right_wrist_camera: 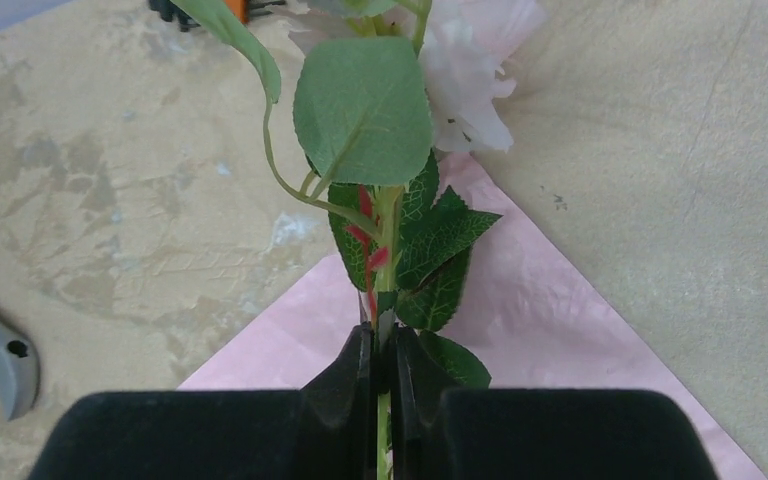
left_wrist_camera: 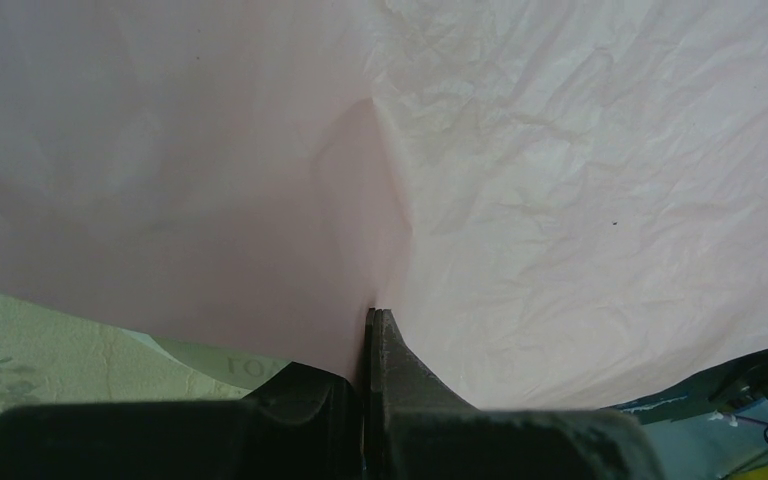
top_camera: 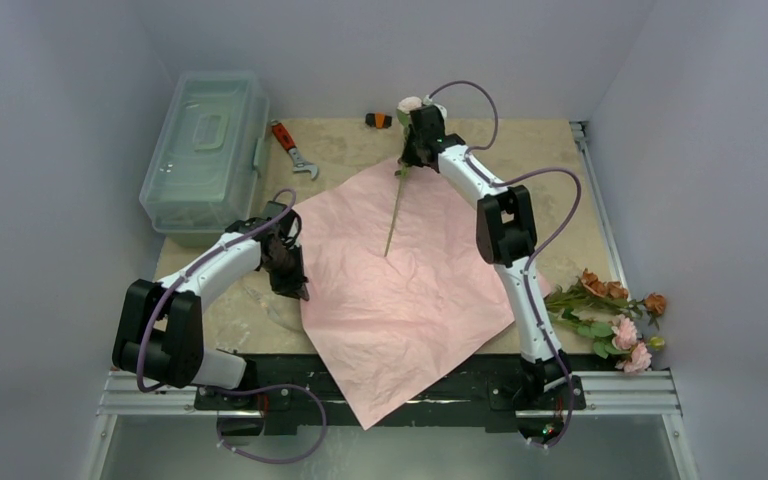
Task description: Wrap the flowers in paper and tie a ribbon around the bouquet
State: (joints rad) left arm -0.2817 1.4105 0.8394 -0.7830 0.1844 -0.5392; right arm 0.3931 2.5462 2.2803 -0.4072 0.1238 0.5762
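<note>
Both end effectors clamped: left end effector (left_wrist_camera: 372, 318) on the paper (top_camera: 400, 290), right end effector (right_wrist_camera: 380, 335) on a single flower (right_wrist_camera: 375, 130).
Left fingers are together, pinching the pink sheet's left edge; the sheet spreads ahead of them across the worktop (top_camera: 560, 180). The remaining flowers (top_camera: 615, 315) lie well behind the right end effector. At the sheet's far corner, the right fingers grip the stem, pale bloom beyond the fingertips.

Plain pale pink paper (top_camera: 400, 280), finely crinkled. The single flower (right_wrist_camera: 362, 110): whitish-pink bloom, green leaves, green stem with small red shoots. The loose flowers (top_camera: 610, 315): orange-brown and pink blooms, green leaves. Mottled sandy-beige tabletop (top_camera: 560, 180). Translucent pale green toolbox (top_camera: 205, 150). The wrench (top_camera: 293, 150): red handle, silver head. The left arm (top_camera: 210, 265) and right arm (top_camera: 525, 300): white links, black joints; lilac cables (top_camera: 560, 215).
</note>
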